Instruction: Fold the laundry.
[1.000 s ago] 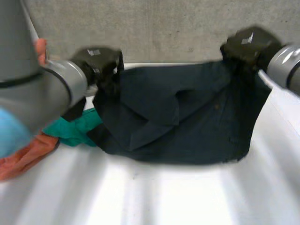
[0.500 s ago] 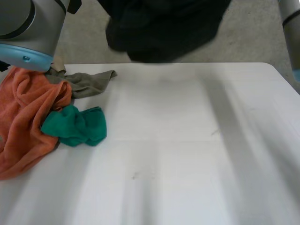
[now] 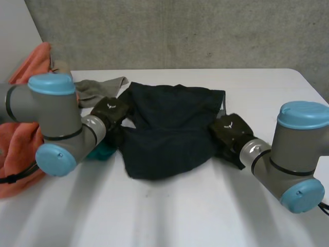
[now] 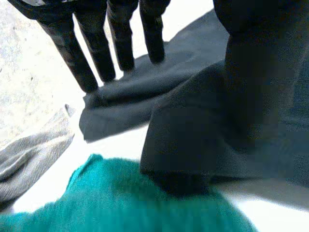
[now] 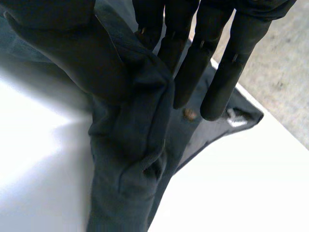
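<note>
Folding step: judging by how it lies, the dark garment [image 3: 169,128] is laid down with its near part doubled over, so squaring up and the next fold remain.
Dark garment: flat on the white table [image 3: 205,216], between the two hands.
Left hand [image 3: 109,110]: at the garment's left edge; a lifted fold of cloth runs up to its thumb and looks pinched there, with the other fingers [image 4: 77,53] straight above the lower layer.
Right hand [image 3: 229,131]: at the garment's right edge, with a ridge of cloth nipped between thumb and fingers [image 5: 193,63].
Handling: likely light, limp and not slippery; it will sag and crease wherever it is unsupported. A small button [image 5: 189,114] sits near the right hand.
Where to grip: probably at corners or along a hem, both hands level, so that the layers stay aligned.
Count: one dark garment; left of it one grey cloth [image 3: 97,87], one green cloth [image 4: 120,203] and one orange cloth [image 3: 15,154]; two hands; one table.
</note>
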{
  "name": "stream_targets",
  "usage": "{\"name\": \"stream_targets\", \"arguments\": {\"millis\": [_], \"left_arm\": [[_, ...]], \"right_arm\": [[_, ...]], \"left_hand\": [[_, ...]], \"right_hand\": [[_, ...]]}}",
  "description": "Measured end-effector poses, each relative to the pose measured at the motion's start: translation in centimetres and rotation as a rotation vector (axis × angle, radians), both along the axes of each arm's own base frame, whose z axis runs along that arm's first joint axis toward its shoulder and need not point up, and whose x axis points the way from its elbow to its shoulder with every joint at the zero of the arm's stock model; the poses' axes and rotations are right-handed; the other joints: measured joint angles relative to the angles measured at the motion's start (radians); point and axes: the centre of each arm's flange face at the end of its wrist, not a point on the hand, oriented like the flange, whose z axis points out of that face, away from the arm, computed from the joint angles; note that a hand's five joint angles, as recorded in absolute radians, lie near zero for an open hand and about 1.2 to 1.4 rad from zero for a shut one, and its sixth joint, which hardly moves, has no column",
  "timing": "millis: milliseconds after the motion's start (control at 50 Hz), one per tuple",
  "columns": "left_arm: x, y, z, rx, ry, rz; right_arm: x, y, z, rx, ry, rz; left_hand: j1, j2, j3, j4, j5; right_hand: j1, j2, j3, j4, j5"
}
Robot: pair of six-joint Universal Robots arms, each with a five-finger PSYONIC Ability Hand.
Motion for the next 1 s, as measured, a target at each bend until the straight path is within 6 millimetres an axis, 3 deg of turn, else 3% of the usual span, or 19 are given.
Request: {"name": "stream_targets", "arguments": {"millis": [120,260,320,380,420,520,620,720,820,1000], "left_arm": [[0.2,1.5,1.3,-0.021,-0.026,0.008],[1.2,5.7,5.8,-0.084,0.020,-0.013],[1.8,7.7,6.5,-0.088,0.028,-0.019],[2.3,9.6,6.3,-0.071,0.023,-0.032],[2.5,11.1,5.8,-0.048,0.014,-0.047],[2.6,13.9,3.4,0.030,-0.024,-0.090],[2.3,14.2,1.5,0.084,-0.051,-0.103],[1.7,12.9,-0.2,0.134,-0.066,-0.094],[1.0,11.6,-1.2,0.160,-0.073,-0.082],[-0.4,9.7,-2.4,0.139,-0.074,-0.067]], "right_arm": [[-0.3,0.2,-0.2,0.028,0.000,-0.022],[-0.7,1.0,0.4,0.051,-0.059,-0.049],[-0.8,1.3,0.5,0.059,-0.072,-0.055],[-0.9,1.5,0.4,0.064,-0.078,-0.058],[-0.9,1.6,0.4,0.065,-0.079,-0.059],[-1.0,1.6,0.3,0.066,-0.077,-0.060],[-0.9,1.7,0.2,0.067,-0.074,-0.059],[-1.0,1.7,0.1,0.070,-0.072,-0.059],[-1.0,1.6,0.1,0.072,-0.071,-0.059],[-1.0,1.8,-0.2,0.079,-0.064,-0.057]], "left_hand": [[-0.156,-0.185,-0.189,-0.193,-0.171],[-0.156,-0.187,-0.189,-0.193,-0.171],[-0.151,-0.185,-0.188,-0.191,-0.170],[-0.089,-0.127,-0.138,-0.139,-0.126],[0.094,0.035,0.023,0.028,0.032],[0.233,0.184,0.180,0.184,0.183],[0.224,0.178,0.174,0.177,0.176],[0.159,0.124,0.121,0.117,0.113],[0.084,0.045,0.041,0.033,0.031],[0.148,0.111,0.107,0.110,0.114]], "right_hand": [[0.000,0.000,0.000,0.000,0.000],[0.000,0.000,0.000,0.000,0.000],[0.000,0.000,0.000,0.000,0.000],[0.000,0.000,0.000,0.000,0.000],[0.000,0.000,0.000,0.000,0.000],[0.000,0.000,0.000,0.000,0.000],[0.000,0.000,0.000,0.000,0.000],[0.000,0.000,0.000,0.000,0.000],[0.000,0.000,0.000,0.000,0.000],[0.000,0.000,0.000,0.000,0.000]]}}
